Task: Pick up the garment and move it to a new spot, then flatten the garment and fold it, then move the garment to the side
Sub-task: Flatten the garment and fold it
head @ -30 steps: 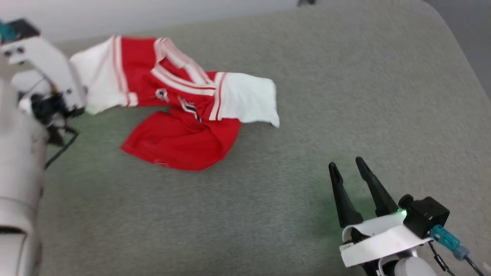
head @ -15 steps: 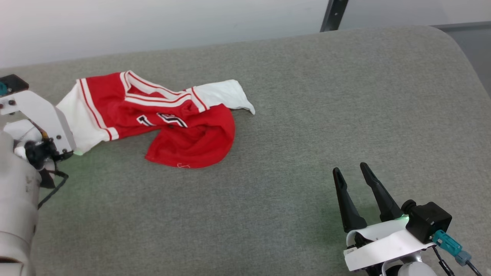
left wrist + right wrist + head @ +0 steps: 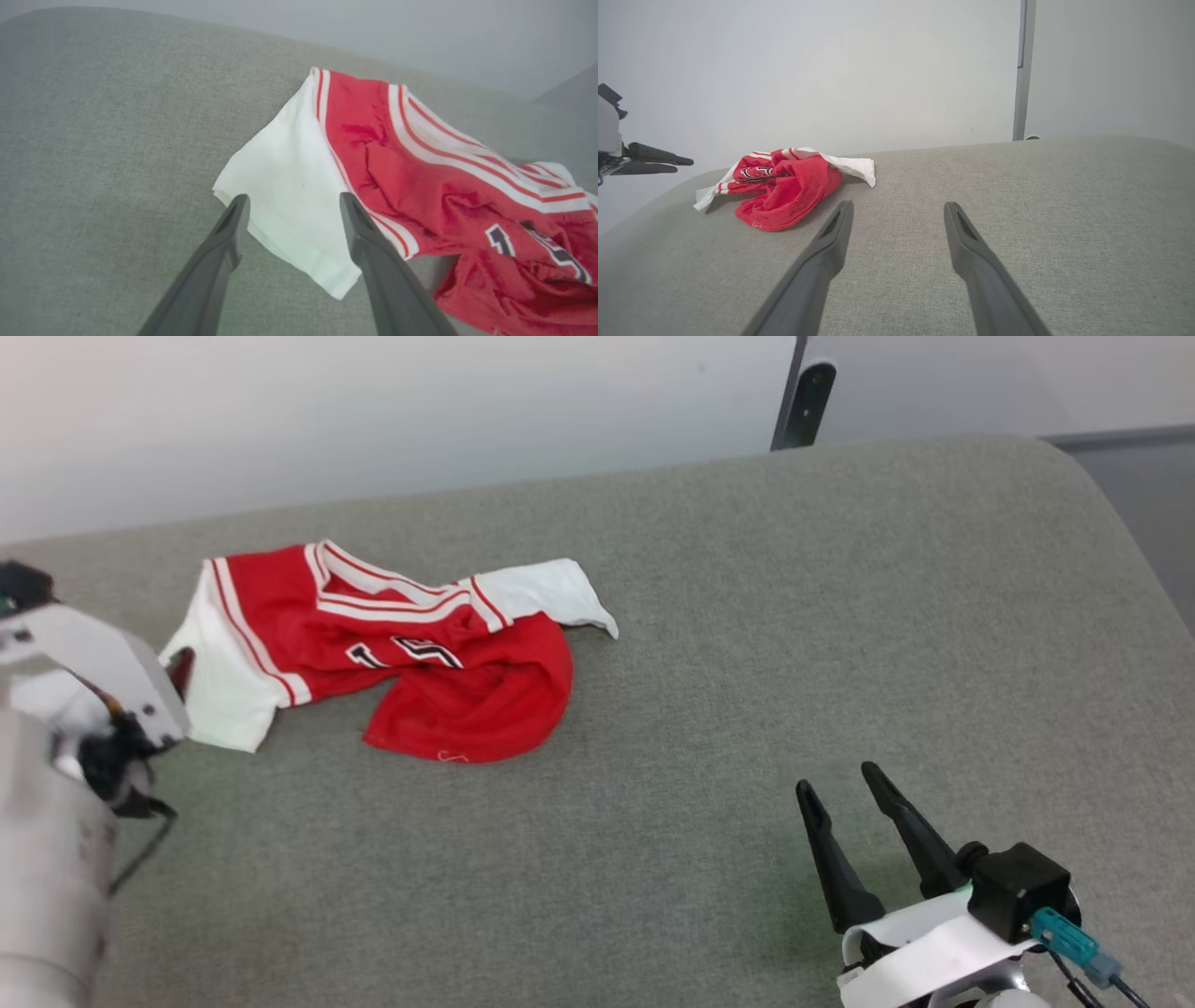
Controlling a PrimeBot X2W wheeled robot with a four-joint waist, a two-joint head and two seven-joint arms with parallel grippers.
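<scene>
The garment (image 3: pixel 411 663) lies crumpled on the grey padded surface (image 3: pixel 747 663), red body bunched, black numerals facing up, a white sleeve at each end. My left gripper (image 3: pixel 294 200) hovers open just above the left white sleeve (image 3: pixel 289 186), fingers apart and gripping nothing. From the head view that gripper (image 3: pixel 179 670) sits at the garment's left end, mostly hidden behind its white wrist. In the right wrist view the garment (image 3: pixel 784 186) rests far left, with the left gripper (image 3: pixel 682 165) beyond it. My right gripper (image 3: pixel 838 784) stands open and empty at the lower right, well away from the cloth.
A pale wall runs behind the surface, with a dark upright post (image 3: pixel 801 392) at the back. The surface's rounded far right corner (image 3: pixel 1102 485) drops off to darker floor. Wide bare padding stretches between the garment and my right gripper (image 3: pixel 899 205).
My left gripper has opened and let go of the white sleeve. The garment, earlier lifted and stretched at its left end, now lies slack on the surface. The head camera also shifted.
</scene>
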